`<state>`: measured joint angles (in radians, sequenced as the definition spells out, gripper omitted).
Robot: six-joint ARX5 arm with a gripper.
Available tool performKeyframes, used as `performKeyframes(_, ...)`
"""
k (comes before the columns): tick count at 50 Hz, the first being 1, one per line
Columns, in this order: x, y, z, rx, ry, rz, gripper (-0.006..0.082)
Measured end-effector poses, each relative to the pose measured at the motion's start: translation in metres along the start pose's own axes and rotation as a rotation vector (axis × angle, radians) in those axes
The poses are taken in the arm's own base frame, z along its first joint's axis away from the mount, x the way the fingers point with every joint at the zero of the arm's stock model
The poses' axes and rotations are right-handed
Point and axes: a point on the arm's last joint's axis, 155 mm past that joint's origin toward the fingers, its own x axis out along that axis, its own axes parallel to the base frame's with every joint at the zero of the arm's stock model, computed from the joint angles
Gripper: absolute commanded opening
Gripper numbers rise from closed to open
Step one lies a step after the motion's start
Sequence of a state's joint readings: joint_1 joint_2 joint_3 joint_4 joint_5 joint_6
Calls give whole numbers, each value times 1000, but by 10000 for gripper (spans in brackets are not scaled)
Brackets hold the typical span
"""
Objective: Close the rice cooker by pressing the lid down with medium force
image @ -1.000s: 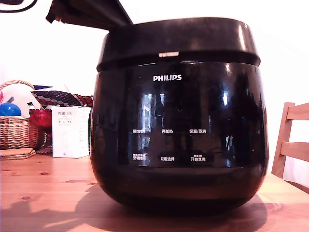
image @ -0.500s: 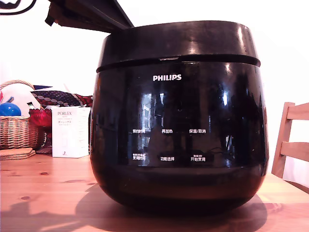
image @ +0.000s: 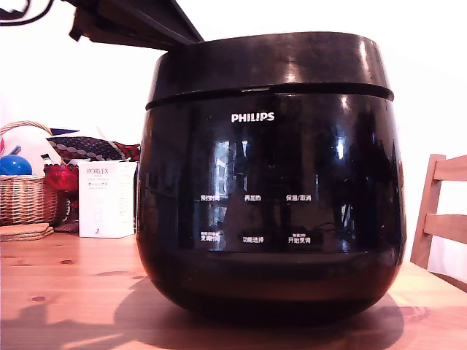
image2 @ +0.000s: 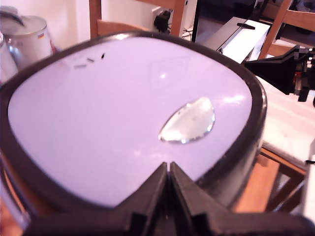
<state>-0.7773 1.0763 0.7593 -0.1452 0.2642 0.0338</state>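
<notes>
Pale wall and a warm wooden table (image: 66, 292) frame the scene, with the cooker (image: 270, 211) sitting square in the middle of it and filling most of the exterior view; a basket (image: 25, 197) and a white box (image: 106, 198) stand off to that view's left, farther back, and a chair (image: 441, 215) shows at its right edge. We see the lid (image: 266, 65) down on the body, with only a thin, even seam between them. Our gripper (image2: 169, 172) is closed, its two tips meeting with nothing between them, and in the wrist view they rest at the near rim of the lid's glossy top, by the silvery oval plate (image2: 188, 120); whether they touch the surface we cannot tell. We judge the press is at or near its end. To finish it well, we should push straight down with the closed tips, firm but not hard, and stay clear of the rim so they do not skid off the slick top. We cannot see whether the latch has caught, so an even seam all round is our best check.
</notes>
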Motion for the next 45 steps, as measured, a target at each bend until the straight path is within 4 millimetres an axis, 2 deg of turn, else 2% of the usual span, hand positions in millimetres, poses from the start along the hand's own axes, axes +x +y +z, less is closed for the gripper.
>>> performKeyframes(45,14,-8,-10,39,-15,-28,-24)
